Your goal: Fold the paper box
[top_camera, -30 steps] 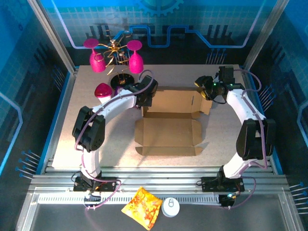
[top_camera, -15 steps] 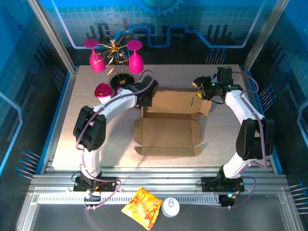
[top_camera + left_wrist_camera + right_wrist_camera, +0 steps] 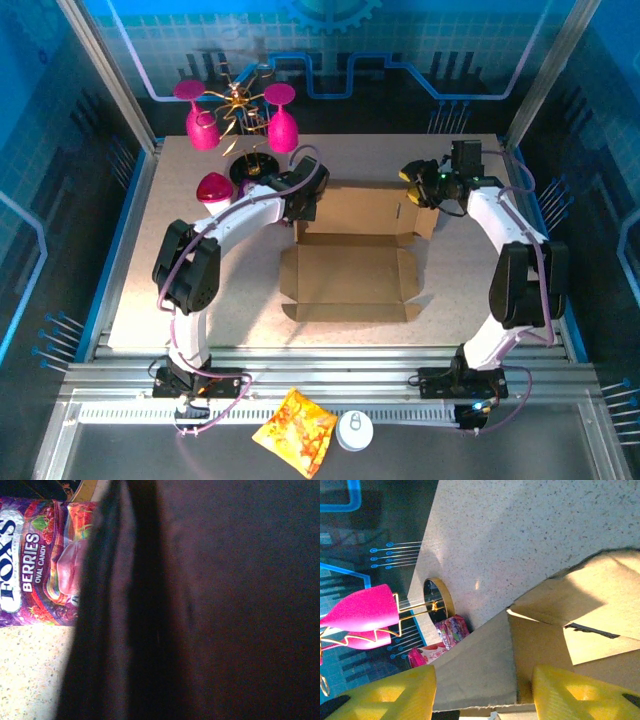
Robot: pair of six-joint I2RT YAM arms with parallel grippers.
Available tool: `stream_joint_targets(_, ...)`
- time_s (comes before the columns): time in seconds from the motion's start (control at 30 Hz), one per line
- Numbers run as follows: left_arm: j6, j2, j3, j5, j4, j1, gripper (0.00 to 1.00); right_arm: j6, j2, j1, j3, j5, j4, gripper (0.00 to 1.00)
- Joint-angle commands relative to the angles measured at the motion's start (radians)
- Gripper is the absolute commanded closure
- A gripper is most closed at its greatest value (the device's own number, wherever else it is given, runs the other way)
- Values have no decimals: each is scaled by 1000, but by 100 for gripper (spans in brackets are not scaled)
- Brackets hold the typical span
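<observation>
Early stage: the paper box has its back panel up between the right gripper's parted fingers, beside the closed left gripper; other flaps lie flat.

The brown cardboard paper box is lying unfolded in the middle of the table, its wide base panel resting flat with narrow flaps spreading left and right. Its far panel is standing raised along the far edge, with tabs sticking out at both ends.
</observation>
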Motion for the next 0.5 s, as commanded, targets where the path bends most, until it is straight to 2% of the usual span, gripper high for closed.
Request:
stream_joint_targets(0.0,-3,12,41,11,-1,-4,100,39,17,32,16,-39,10,47)
stream_joint_targets(0.07,-9,11,40,13,2,-4,100,84,14,37,-21,-44,64,50)
stream_joint_targets(0.13,-10,9,39,12,3,-4,100,129,10,38,-57,-44,118,57)
stream_joint_targets(0.2,-8,5,36,10,7,-3,100,154,0,36,-76,-36,154,69)
stream_joint_targets(0.37,-6,-1,35,9,6,-3,100,156,-22,26,-66,-15,163,81)
stream_joint_targets(0.43,-8,-4,35,10,6,-4,100,159,-34,17,-72,-15,175,79)
stream_joint_targets(0.47,-13,-6,34,11,5,-3,100,162,-42,10,-79,-20,192,70)
